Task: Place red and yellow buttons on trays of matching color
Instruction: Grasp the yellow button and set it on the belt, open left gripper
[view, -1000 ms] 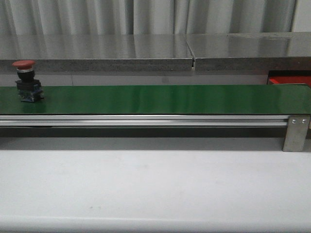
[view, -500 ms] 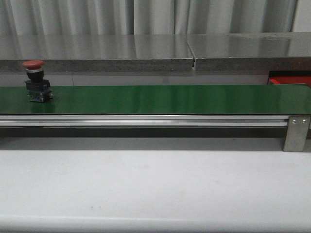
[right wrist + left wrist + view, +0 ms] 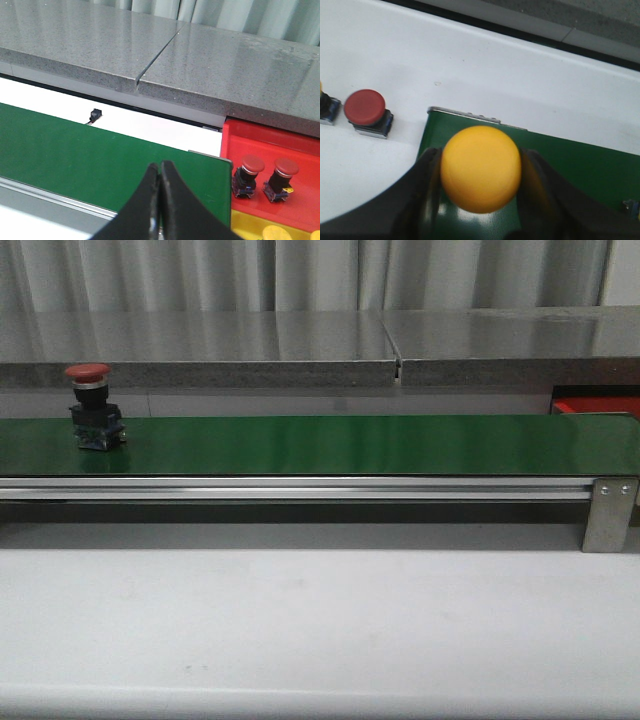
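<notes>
A red button stands alone at the belt's left end, while the left jaws grasp a yellow button above that end, and the right jaws, clenched empty, hang near the red tray.

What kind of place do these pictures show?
Probably a lab or workshop sorting cell, not a home: a long green conveyor belt carries a red push-button, a red tray holds sorted buttons, and a grey stone counter runs behind.
</notes>
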Robot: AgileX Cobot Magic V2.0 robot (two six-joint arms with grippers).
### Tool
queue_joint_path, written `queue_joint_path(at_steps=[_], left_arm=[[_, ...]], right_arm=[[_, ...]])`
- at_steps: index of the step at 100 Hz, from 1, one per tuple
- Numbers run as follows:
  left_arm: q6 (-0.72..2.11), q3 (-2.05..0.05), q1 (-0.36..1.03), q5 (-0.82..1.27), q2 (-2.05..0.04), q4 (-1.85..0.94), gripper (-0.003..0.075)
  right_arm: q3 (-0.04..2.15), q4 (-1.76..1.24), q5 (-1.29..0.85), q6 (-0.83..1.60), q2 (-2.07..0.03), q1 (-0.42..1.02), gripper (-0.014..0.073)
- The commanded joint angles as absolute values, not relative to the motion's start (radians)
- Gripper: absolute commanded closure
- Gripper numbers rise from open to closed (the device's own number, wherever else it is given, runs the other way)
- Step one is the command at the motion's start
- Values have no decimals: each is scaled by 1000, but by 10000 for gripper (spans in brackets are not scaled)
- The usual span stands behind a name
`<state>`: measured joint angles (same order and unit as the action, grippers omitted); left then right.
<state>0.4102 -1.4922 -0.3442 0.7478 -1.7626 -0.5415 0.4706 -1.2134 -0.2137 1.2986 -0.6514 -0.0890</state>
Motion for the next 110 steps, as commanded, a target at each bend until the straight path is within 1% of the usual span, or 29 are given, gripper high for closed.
queue_joint_path(at_steps=[1,30,47,74,110], left_arm=[[409,-1485,-328,669,-1708,-568,741],[409,-1410,-314,602,-1714,-553,741],[409,-1406,-311,546,-1716,-529,741],[409,-1406,-278,519,-1716,-477,741],[409,-1406,-278,536,-1765,-475,741]], right_arm=[[495,-1228,-194,1305,-645,-90,711],[495,-1228,-194,1305,-645,-90,711],[495,-1228,-194,1305,-645,-90,711],[495,-1228,-194,1305,-645,-90,711],[495,-1228,-194,1305,-645,-90,711]])
